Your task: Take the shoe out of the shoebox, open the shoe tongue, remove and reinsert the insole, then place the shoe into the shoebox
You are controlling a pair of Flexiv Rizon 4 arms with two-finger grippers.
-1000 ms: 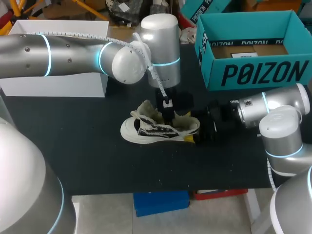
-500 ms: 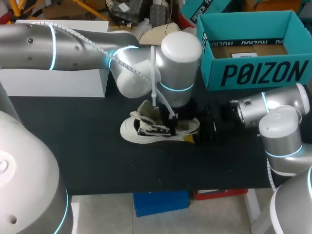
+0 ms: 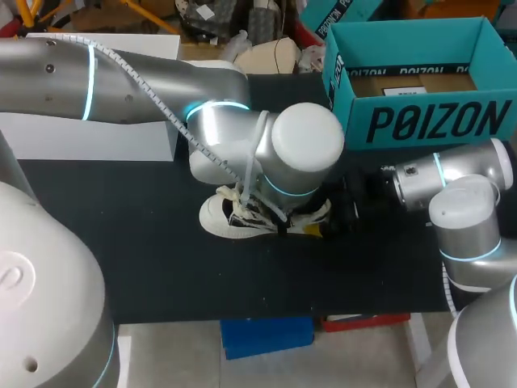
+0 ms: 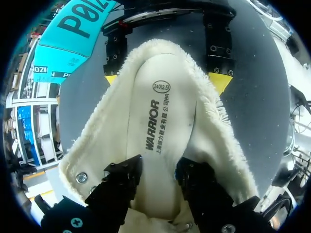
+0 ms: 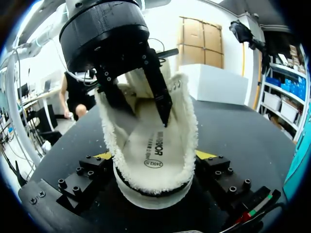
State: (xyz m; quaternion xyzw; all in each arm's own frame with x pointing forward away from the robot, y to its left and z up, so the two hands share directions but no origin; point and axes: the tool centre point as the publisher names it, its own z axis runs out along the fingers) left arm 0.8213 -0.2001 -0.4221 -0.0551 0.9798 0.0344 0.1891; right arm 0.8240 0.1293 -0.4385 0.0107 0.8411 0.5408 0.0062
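A white and black shoe (image 3: 230,218) with fleece lining lies on the black table, toe towards my left. My left arm's wrist (image 3: 303,158) hangs over its opening and hides the gripper in the head view. In the left wrist view my left gripper (image 4: 158,170) is inside the shoe (image 4: 97,150), its black fingers (image 4: 116,187) apart over the white insole (image 4: 160,121), gripping nothing. My right gripper (image 5: 154,155) holds the shoe's heel (image 5: 150,187) from both sides, its yellow tips pressed against it. The right wrist view shows my left gripper (image 5: 141,109) spread inside the lining.
The open teal shoebox (image 3: 420,121) stands at the back right of the table, just behind my right arm (image 3: 452,182). A white box (image 3: 97,141) stands at the back left. Bare black tabletop (image 3: 145,259) lies in front of and left of the shoe.
My left arm has turned at the wrist over the shoe, so its wrist now covers the opening. Its fingers have spread wider inside the shoe. The right arm and shoe have stayed put.
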